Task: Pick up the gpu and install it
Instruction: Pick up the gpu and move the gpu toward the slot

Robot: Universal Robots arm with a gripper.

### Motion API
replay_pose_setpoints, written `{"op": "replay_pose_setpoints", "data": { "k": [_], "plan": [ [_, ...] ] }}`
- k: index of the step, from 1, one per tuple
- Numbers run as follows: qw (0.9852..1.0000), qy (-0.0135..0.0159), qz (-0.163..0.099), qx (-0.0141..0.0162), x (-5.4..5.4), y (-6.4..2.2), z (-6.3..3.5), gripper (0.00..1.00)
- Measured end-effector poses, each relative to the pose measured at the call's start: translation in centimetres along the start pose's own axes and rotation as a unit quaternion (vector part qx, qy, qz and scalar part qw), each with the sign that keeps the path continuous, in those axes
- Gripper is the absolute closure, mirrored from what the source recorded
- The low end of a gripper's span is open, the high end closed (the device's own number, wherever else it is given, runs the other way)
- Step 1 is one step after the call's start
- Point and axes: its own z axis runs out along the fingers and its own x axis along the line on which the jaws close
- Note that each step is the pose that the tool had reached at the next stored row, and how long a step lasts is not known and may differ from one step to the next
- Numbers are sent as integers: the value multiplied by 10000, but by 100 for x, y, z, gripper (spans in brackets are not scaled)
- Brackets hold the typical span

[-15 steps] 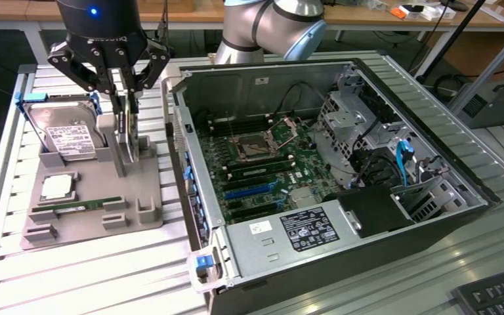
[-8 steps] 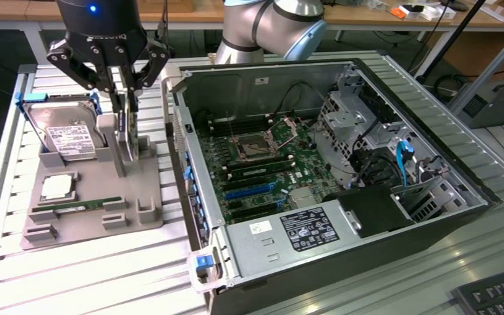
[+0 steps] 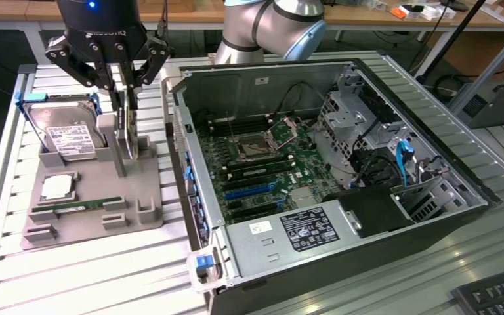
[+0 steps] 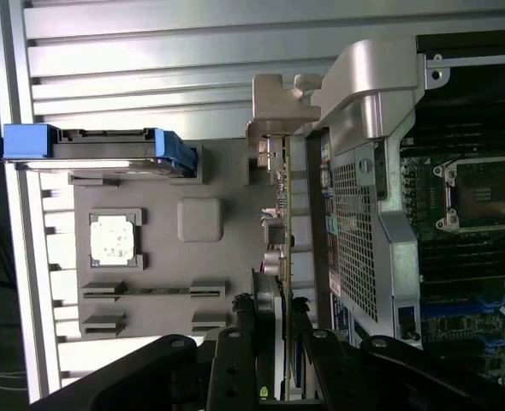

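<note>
Gpu [image 3: 126, 131] stands edge-on in the grey holder [image 3: 142, 200], our gripper [image 3: 123, 88] clamped on its top, hard drive [image 3: 68, 138] alongside; the computer case [image 3: 234, 85] crowds the holder.

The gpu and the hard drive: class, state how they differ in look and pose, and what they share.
The gpu shows as a thin edge-on slat; the hard drive, set crosswise to it, shows its broad labelled face. The hard drive has a blue bracket; the gpu none. Both stand in the grey holder.

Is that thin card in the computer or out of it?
Out. The gpu stands on edge in the grey holder beside the open case, the claw right over it.
</note>
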Motion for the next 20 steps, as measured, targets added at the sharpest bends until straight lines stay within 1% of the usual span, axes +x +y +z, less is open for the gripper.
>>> {"op": "replay_pose_setpoints", "data": {
  "k": [8,10,20],
  "plan": [
    [10000,1,0,-18,-1,1,-29,73],
    [10000,3,1,-32,-1,1,-50,73],
    [10000,6,2,-86,-2,2,-90,73]
  ]
}}
